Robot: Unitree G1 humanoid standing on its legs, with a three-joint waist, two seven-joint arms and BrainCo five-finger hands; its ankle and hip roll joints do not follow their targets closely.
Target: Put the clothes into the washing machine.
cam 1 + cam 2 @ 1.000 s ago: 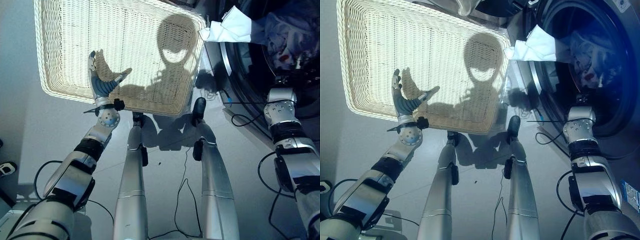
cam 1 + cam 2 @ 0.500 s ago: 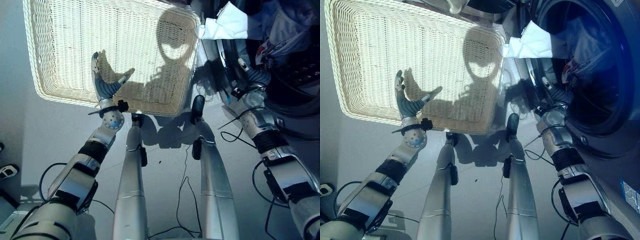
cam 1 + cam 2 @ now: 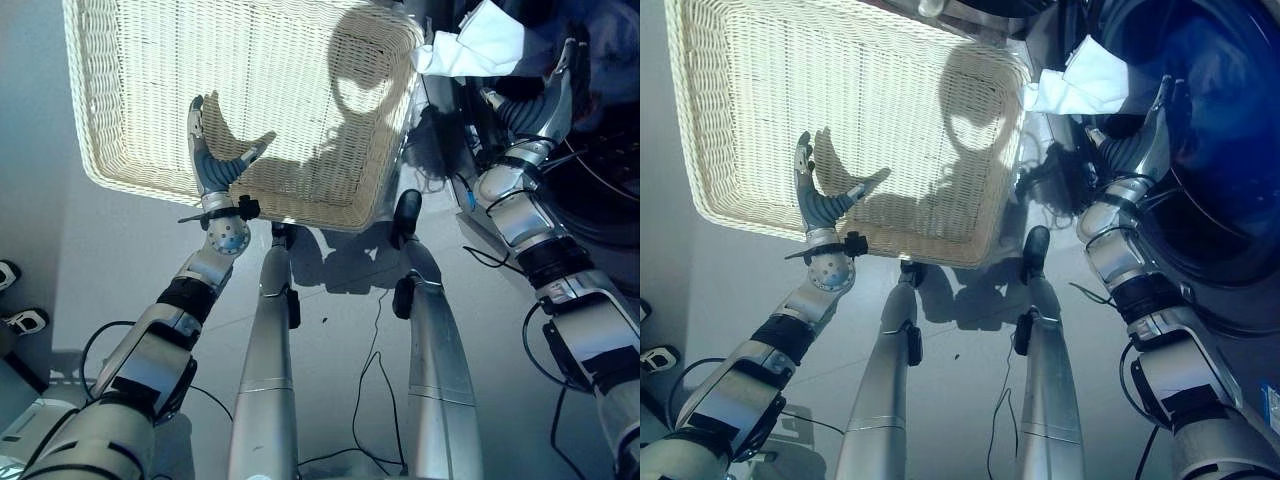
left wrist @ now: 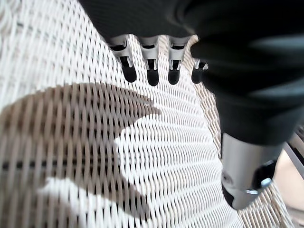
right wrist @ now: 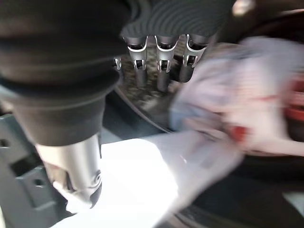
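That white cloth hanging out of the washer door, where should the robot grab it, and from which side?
Probably the bunched fold of the white cloth draped over the washing machine's door rim, on the basket side. It hangs loose outside the drum, so the open right hand, raised just beside it, could come from the front and pinch that fold.

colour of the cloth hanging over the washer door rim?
White. The cloth draped at the washing machine opening shows best in the right eye view.
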